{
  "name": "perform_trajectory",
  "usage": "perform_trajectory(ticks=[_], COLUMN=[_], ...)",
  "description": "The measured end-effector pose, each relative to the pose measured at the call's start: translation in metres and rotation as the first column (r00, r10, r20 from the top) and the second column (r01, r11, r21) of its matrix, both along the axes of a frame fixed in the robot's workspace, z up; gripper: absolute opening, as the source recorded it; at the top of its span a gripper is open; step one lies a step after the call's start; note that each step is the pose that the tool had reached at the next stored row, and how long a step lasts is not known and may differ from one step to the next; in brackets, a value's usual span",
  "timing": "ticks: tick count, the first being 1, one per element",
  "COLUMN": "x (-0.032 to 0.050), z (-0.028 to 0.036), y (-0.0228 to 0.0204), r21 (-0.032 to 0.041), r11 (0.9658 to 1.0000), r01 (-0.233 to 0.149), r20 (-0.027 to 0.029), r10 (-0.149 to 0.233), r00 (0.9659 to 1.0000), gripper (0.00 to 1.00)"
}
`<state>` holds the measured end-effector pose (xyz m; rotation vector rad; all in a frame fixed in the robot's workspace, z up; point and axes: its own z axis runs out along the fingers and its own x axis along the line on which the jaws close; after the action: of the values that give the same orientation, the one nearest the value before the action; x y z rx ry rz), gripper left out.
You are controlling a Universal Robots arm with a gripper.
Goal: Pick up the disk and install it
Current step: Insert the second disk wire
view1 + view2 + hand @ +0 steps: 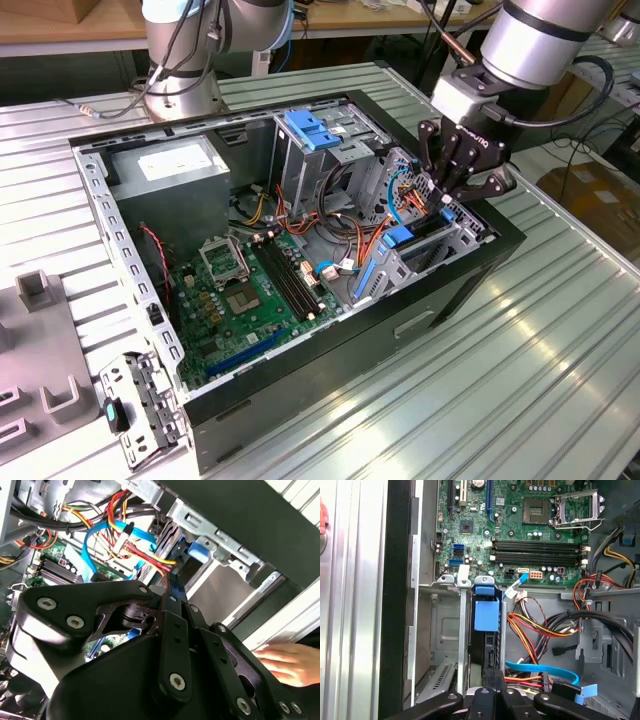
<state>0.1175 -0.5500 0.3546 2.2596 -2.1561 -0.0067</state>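
Observation:
The disk (pixel 400 238) stands on edge in a slot of the metal drive cage (pixel 470 225) at the front corner of the open computer case. Its blue end tab (pixel 486 615) points toward the motherboard, and the dark body runs back between the cage rails. In the second wrist view the blue tab (pixel 200 550) shows past the fingers. My black gripper (pixel 440 200) hangs over the cage. Its fingers are drawn together at the disk's other end (pixel 492 672) (pixel 172 587). Nothing shows between them, and whether they touch the disk I cannot tell.
Orange, red and blue cables (pixel 540 630) crowd the space beside the cage. Also in the case are the motherboard (pixel 250 290), a grey power supply (pixel 175 165) and a light-blue bracket (pixel 310 130). A person's hand (pixel 287 662) rests on the table outside the case wall.

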Motion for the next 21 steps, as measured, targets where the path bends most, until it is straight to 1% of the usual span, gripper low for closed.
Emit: perform_trajectory(ticks=[2,4,5,8,9,10,11,12,13,14,15,16,17,18,20,21], x=[-0.006,-0.0064,-0.0064,-0.0065,-0.0065,-0.0065,-0.0065,-0.0065,-0.0065,-0.0065,-0.0065,-0.0065,-0.0065,-0.0065,-0.0065,-0.0065], z=[0.0,0.0,0.0013,0.0138,0.0243,0.0305,0.0325,0.0334,0.0346,0.0369,0.039,0.041,0.0416,0.0421,0.0424,0.0424], y=[0.0,-0.0001,0.0,0.0004,0.0015,0.0034,0.0058,0.0087,0.0143,0.0243,0.0317,0.0383,0.0424,0.0477,0.0558,0.0626], r21=[0.0,0.0,-0.0002,0.0,0.0,-0.0002,-0.0009,-0.0034,-0.0088,-0.0159,-0.0218,-0.0296,-0.0366,-0.0483,-0.073,-0.0968], r11=[1.0,1.0,1.0,1.0,1.0,1.0,1.0,1.0,1.0,0.9999,0.9998,0.9996,0.9993,0.9988,0.9973,0.9953], r01=[0.0,0.0,0.0,0.0,0.0,0.0,0.0,0.0,0.0,0.0,0.0,0.0,0.0,0.0,0.0,0.0], r20=[0.0005,0.0007,0.0007,0.0008,0.0007,0.0007,0.0007,0.0007,0.0006,0.0006,0.0005,0.0005,0.0005,0.0004,-0.0001,-0.0005], r10=[0.0,0.0,0.0,0.0,0.0,0.0,0.0,0.0,0.0,0.0,0.0,0.0,0.0,0.0,0.0,0.0], r00=[1.0,1.0,1.0,1.0,1.0,1.0,1.0,1.0,1.0,1.0,1.0,1.0,1.0,1.0,1.0,1.0], gripper=[0.11,0.11,0.11,0.11,0.11,0.11,0.11,0.11,0.11,0.11,0.11,0.11,0.11,0.11,0.11,0.11])
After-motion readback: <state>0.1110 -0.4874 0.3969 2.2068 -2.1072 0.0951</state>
